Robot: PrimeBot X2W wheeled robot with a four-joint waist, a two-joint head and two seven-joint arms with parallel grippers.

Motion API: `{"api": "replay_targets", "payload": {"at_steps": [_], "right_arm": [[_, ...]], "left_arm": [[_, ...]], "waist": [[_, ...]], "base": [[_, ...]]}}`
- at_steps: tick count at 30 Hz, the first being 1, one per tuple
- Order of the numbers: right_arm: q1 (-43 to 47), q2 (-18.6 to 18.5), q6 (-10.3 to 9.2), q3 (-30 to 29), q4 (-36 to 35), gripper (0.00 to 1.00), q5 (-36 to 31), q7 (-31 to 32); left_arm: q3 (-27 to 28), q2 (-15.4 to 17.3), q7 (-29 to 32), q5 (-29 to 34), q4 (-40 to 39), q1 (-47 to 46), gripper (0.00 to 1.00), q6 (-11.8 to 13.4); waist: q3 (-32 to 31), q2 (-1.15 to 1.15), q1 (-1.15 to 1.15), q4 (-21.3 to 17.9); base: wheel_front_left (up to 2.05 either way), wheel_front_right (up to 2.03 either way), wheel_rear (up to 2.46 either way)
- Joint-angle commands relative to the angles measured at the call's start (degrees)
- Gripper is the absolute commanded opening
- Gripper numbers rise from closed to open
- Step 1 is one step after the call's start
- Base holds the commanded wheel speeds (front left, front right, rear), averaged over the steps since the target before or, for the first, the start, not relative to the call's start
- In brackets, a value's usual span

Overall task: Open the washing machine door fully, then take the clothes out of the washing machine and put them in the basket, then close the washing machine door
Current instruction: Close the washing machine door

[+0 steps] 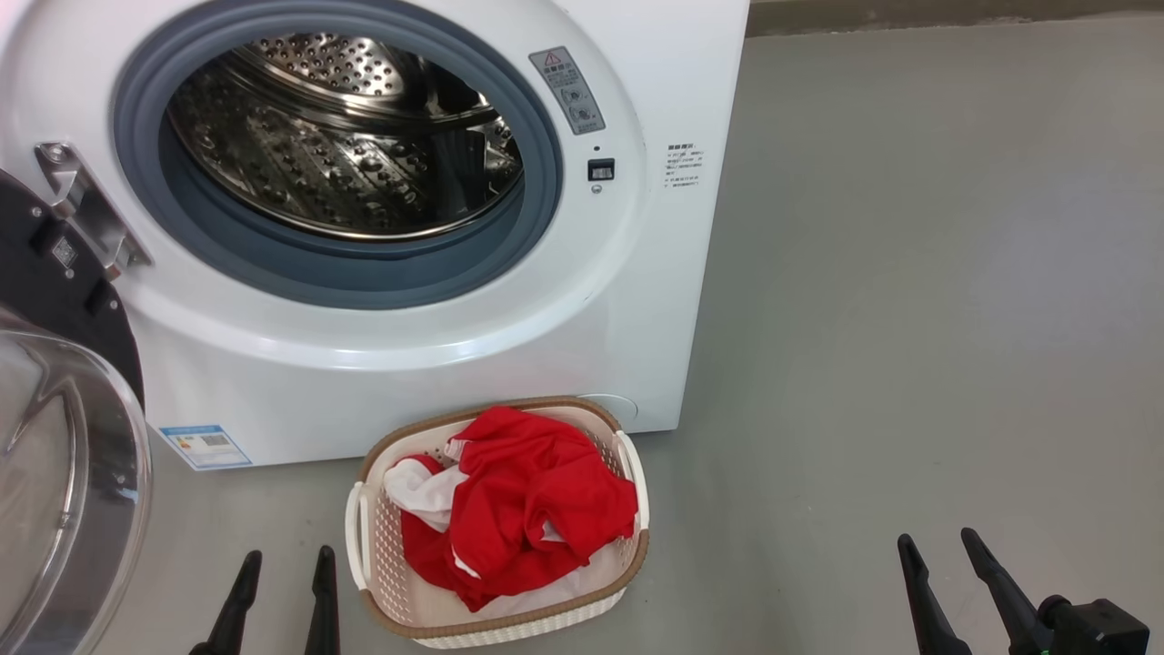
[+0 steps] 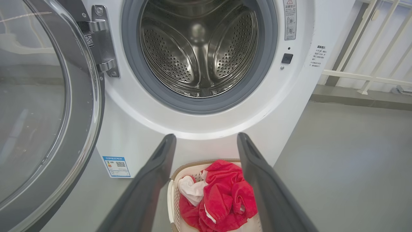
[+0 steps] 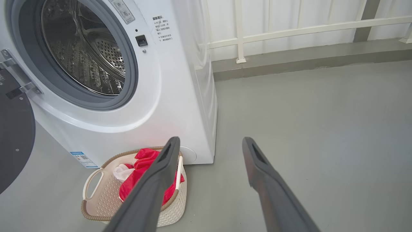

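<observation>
Clothes (image 1: pixel 527 491) are in the basket (image 1: pixel 509 628) by the washing machine (image 1: pixel 637 273). Your left gripper (image 1: pixel 287 553) and right gripper (image 1: pixel 935 537) gape wide, empty. Push the door (image 1: pixel 73 318), open at left, on its slick glass (image 1: pixel 55 473) and you might slip, no latch.

A smooth grey floor (image 1: pixel 909 273) carries a white front-loading washing machine (image 1: pixel 409 382), standing square on it at the left of the head view. A small cream basket (image 1: pixel 509 626) with a brown rim sits on the floor just before the machine's lower front; whether they touch cannot be told. Behind, the floor meets a low grey kerb (image 3: pixel 305 58) under a white railing (image 3: pixel 305 30).
</observation>
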Motion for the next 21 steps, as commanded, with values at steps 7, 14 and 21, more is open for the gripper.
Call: {"api": "replay_targets", "payload": {"at_steps": [7,14,21], "right_arm": [[-1.47,-0.95,0.42,0.81,-1.56,1.00,-0.38,-0.37],[-1.54,-1.00,0.42,0.81,-1.55,1.00,-0.36,-0.37],[-1.61,-1.06,0.42,0.81,-1.61,1.00,-0.40,-0.37]], "left_arm": [[1.69,0.60,-0.30,-0.39,-1.23,-1.19,1.00,0.50],[1.50,0.60,-0.30,-0.31,-1.17,-1.52,1.00,0.52],[1.20,0.60,-0.30,0.04,-0.76,-1.79,1.00,0.69]], "waist": [[0.42,0.00,0.00,-0.23],[0.58,0.00,0.00,-0.08],[0.57,0.00,0.00,0.12]], "base": [[0.00,0.00,0.00],[-0.08,0.08,0.00],[-0.86,0.86,0.00]]}}
